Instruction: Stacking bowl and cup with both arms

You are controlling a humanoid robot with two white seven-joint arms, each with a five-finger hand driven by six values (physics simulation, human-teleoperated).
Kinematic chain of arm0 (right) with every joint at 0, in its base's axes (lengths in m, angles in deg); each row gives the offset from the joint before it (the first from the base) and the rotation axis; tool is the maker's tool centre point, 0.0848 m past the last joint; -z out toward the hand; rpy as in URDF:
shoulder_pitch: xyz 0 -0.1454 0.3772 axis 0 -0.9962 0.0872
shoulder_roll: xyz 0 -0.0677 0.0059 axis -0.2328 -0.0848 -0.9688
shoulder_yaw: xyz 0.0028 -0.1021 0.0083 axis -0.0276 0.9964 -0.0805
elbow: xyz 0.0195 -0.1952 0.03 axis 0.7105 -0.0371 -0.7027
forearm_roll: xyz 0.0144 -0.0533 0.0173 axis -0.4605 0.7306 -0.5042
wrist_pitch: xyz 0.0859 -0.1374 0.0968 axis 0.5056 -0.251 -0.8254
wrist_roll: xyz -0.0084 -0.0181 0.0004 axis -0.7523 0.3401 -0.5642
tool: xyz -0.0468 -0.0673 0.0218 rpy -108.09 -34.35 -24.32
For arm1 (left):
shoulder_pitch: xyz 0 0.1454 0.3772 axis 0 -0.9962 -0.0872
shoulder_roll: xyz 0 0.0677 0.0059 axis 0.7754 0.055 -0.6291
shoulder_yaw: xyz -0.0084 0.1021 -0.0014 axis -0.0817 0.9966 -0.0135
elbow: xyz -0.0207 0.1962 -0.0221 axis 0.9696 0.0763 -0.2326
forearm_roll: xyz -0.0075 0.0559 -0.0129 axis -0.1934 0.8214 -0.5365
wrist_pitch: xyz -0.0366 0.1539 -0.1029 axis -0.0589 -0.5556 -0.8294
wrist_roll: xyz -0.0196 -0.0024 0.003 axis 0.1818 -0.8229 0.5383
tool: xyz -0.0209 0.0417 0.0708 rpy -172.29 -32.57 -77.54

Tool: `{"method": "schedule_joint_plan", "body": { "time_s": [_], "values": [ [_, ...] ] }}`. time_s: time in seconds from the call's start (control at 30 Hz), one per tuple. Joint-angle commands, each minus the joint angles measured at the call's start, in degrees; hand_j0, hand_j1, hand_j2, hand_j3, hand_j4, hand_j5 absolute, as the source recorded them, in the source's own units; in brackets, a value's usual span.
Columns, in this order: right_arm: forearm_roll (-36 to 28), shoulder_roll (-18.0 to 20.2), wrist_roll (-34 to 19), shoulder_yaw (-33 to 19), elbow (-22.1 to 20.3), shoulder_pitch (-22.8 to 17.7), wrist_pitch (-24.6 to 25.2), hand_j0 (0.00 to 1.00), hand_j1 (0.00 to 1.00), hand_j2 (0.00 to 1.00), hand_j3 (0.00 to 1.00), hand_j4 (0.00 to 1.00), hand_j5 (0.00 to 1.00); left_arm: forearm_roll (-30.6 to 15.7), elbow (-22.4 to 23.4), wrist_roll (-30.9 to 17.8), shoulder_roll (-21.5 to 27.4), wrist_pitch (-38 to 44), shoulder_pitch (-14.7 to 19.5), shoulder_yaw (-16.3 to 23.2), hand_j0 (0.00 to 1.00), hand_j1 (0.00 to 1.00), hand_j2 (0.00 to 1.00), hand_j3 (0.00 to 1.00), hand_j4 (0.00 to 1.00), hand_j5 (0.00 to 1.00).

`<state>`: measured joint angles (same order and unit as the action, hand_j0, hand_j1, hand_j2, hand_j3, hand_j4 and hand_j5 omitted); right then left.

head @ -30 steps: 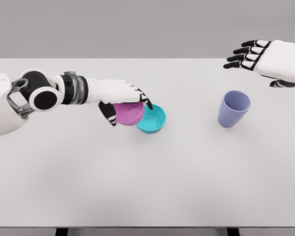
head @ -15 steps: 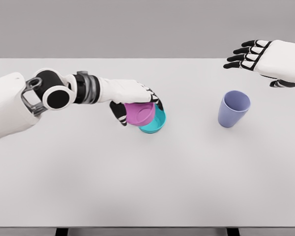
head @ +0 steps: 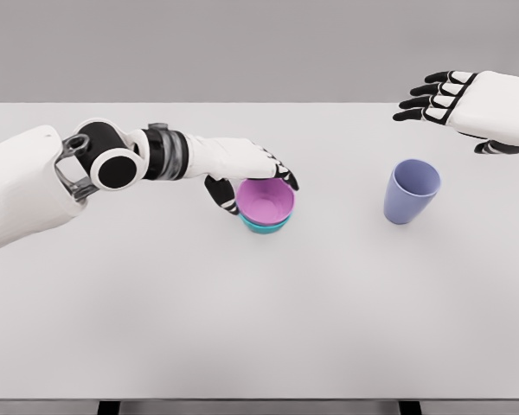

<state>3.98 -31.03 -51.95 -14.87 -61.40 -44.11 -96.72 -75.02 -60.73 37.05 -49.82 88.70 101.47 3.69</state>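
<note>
A pink bowl (head: 265, 199) sits nested inside a teal bowl (head: 265, 226) near the middle of the white table (head: 259, 303); only the teal rim shows below it. My left hand (head: 251, 173) reaches in from the left and is shut on the pink bowl, fingers over its far rim and thumb on its left side. A lavender cup (head: 411, 190) stands upright to the right. My right hand (head: 441, 97) hovers above the table's far right with fingers spread, holding nothing, behind and above the cup.
The table's far edge runs along the top against a grey wall. Its front edge lies at the bottom of the view.
My left hand has carried the pink bowl to the right, levelled it and set it down into the teal bowl. The right hand and cup have not moved.
</note>
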Motion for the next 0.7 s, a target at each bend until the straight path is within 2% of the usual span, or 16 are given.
{"method": "schedule_joint_plan", "body": {
  "time_s": [0.0,0.17,0.23,0.27,0.3,0.33,0.4,0.47,0.53,0.67],
  "values": [
    [-0.3,0.1,0.0,0.0,0.0,0.0,0.2,1.00,1.00,1.00,1.00,1.00,1.00,0.2,-0.1,0.0,-0.1,-0.3,0.0,-0.1,1.00,1.00,1.00,1.00,1.00,1.00],
    [-0.2,0.1,0.0,0.0,0.0,0.0,0.2,1.00,1.00,1.00,1.00,1.00,1.00,-1.4,-1.1,0.0,0.7,-0.7,-0.1,-4.0,1.00,1.00,1.00,1.00,1.00,1.00],
    [-0.2,0.1,0.0,0.0,0.0,0.0,0.2,1.00,1.00,1.00,1.00,1.00,1.00,-5.6,-2.9,0.0,2.6,-0.7,-0.4,-6.7,1.00,1.00,1.00,1.00,1.00,1.00],
    [-0.2,0.1,0.0,0.0,0.0,0.0,0.2,1.00,1.00,1.00,1.00,1.00,1.00,-9.2,-3.5,0.0,4.7,-0.7,-0.4,-7.7,1.00,1.00,1.00,1.00,1.00,1.00],
    [-0.2,0.1,0.0,0.0,0.0,0.0,0.2,1.00,1.00,1.00,1.00,1.00,1.00,-16.9,-4.1,0.0,8.1,-2.0,-0.7,-8.9,1.00,1.00,1.00,1.00,1.00,1.00],
    [-0.3,0.1,0.0,0.0,0.0,0.0,0.2,1.00,1.00,1.00,1.00,1.00,1.00,-20.8,-4.1,0.0,10.0,-4.9,-0.7,-9.9,1.00,1.00,1.00,1.00,1.00,1.00],
    [-0.2,0.1,0.0,0.0,0.0,0.0,0.2,1.00,1.00,1.00,1.00,1.00,1.00,-27.5,-4.1,0.0,17.9,-15.5,-1.5,-11.6,1.00,1.00,1.00,1.00,1.00,1.00],
    [-0.2,0.1,0.0,0.0,0.0,0.0,0.2,1.00,1.00,1.00,1.00,1.00,1.00,-33.4,-3.9,0.0,23.3,-23.5,-2.5,-11.6,1.00,1.00,1.00,1.00,1.00,1.00],
    [-0.2,0.1,0.0,0.0,0.0,0.0,0.2,1.00,1.00,1.00,1.00,1.00,1.00,-37.4,-3.1,0.0,26.0,-24.6,-6.6,-12.3,1.00,1.00,1.00,1.00,1.00,1.00],
    [-0.2,2.1,0.0,0.0,0.1,-0.6,0.2,1.00,1.00,1.00,1.00,1.00,1.00,-40.2,3.4,0.0,26.8,-25.4,-14.5,-18.8,1.00,1.00,1.00,1.00,1.00,1.00]
  ]
}}
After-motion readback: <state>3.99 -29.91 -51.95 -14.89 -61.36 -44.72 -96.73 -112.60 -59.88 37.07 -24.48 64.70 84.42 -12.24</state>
